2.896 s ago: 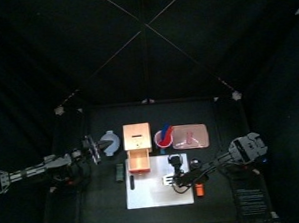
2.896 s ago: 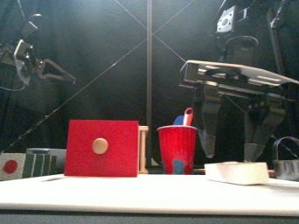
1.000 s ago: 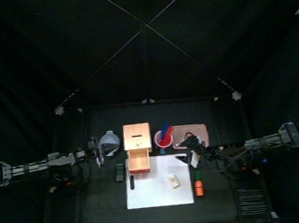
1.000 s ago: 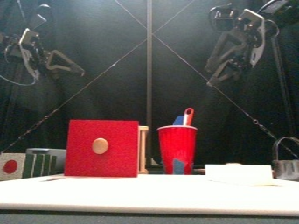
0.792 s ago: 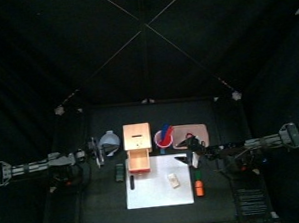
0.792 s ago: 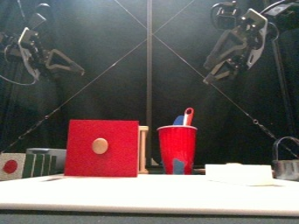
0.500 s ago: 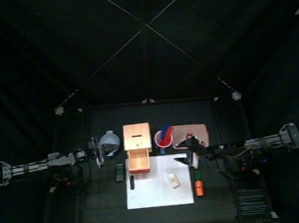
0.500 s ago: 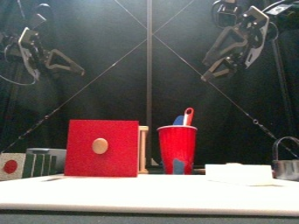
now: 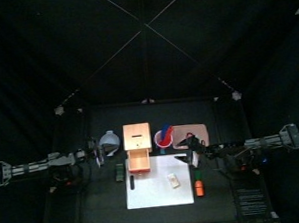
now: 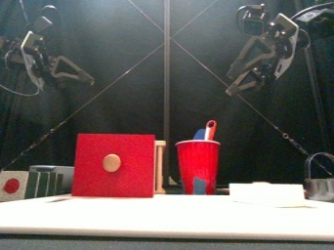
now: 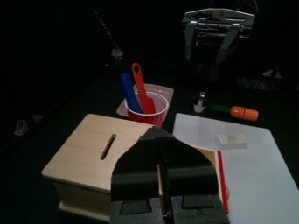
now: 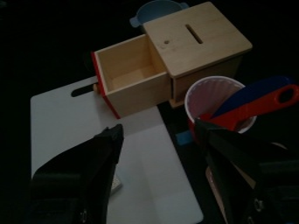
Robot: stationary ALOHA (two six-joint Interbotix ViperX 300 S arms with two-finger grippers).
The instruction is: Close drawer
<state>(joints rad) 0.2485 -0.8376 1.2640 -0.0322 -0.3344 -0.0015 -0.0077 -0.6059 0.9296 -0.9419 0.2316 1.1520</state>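
Note:
The drawer (image 9: pixel 139 162) stands pulled out of the pale wooden box (image 9: pixel 137 136) toward the table's front. Its red front with a round knob (image 10: pixel 113 165) faces the front camera, and its orange-brown inside (image 12: pixel 132 72) looks empty. My right gripper (image 12: pixel 163 162) is open and holds nothing. It hangs high above the table at the right (image 10: pixel 248 73), apart from the drawer. My left gripper (image 11: pixel 156 136) is shut and empty, raised at the left (image 10: pixel 65 70), looking over the box's slotted top (image 11: pixel 105 153).
A red cup (image 10: pixel 198 166) with blue and red utensils stands right of the box. A white sheet (image 9: pixel 161 188) lies in front of it, carrying a small white block (image 11: pixel 246 112). A tan board (image 9: pixel 192 134) lies at the back right, and a silver metal cup at the far right.
My right gripper, earlier low over the white sheet, has lifted high and drawn back to the right. Over the last second both arms barely move. The drawer has not moved.

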